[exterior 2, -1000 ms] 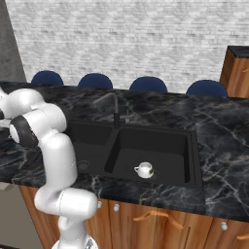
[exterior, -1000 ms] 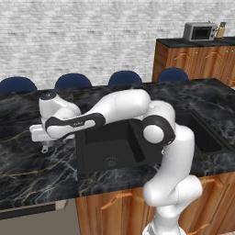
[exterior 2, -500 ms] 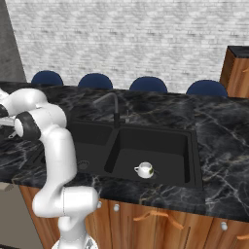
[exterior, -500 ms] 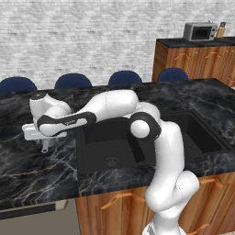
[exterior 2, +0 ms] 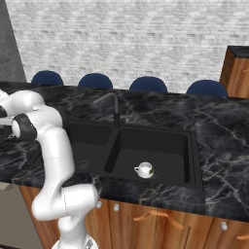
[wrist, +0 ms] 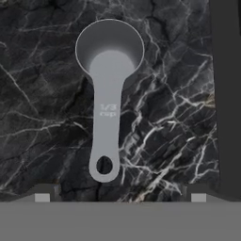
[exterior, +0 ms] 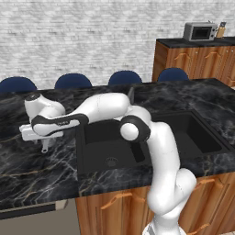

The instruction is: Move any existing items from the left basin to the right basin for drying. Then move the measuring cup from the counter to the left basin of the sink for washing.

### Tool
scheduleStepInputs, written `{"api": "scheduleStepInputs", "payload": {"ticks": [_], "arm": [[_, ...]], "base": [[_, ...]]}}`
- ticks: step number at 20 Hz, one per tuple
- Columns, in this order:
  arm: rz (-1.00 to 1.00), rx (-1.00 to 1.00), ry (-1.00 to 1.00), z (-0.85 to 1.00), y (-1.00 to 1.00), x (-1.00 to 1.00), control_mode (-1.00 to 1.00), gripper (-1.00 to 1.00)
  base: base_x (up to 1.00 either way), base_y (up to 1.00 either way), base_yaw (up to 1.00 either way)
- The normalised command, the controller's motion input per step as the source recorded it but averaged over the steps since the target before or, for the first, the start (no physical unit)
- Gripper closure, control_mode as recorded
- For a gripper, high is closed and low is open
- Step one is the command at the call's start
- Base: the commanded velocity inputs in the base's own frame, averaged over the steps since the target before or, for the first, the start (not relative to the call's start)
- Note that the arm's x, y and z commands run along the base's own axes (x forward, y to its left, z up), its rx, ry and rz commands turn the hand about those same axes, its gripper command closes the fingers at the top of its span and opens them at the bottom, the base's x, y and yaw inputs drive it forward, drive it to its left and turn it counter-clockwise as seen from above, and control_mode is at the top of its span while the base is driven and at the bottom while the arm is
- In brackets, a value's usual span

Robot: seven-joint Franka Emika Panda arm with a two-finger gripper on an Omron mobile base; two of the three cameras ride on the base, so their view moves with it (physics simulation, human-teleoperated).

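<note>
Tool [wrist: 120, 196] wide open, empty, above measuring cup [wrist: 108, 89] on counter [wrist: 42, 108], white cup [exterior 2: 144, 170] in right basin [exterior 2: 160, 146]

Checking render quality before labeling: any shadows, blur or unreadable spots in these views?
Hand view: sharp, measuring cup throws no distinct shadow, handle lettering soft. Left base view: cup small, half hidden under the pincer. Right base view: white cup in the right basin coarse.

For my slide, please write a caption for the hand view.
Open gripper above a grey measuring cup lying flat on the black marble counter.
</note>
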Motion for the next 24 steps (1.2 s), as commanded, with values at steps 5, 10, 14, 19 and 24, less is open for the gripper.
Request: {"api": "scheduleStepInputs", "payload": {"ticks": [5,10,14,19,24], "arm": [[0.0,0.0,0.0,-0.24,0.0,0.16,-1.0,-1.0],[0.01,0.02,0.0,-0.21,0.0,0.13,-1.0,-1.0],[0.02,0.04,0.0,-0.18,0.0,0.15,-1.0,-1.0],[0.02,0.03,0.0,-0.21,0.01,0.11,-1.0,-1.0],[0.01,0.0,0.0,-0.25,0.04,0.08,-1.0,-1.0]], "base": [[0.0,0.0,0.0],[0.0,0.0,0.0],[0.0,0.0,0.0],[0.0,0.0,0.0],[0.0,0.0,0.0]]}}
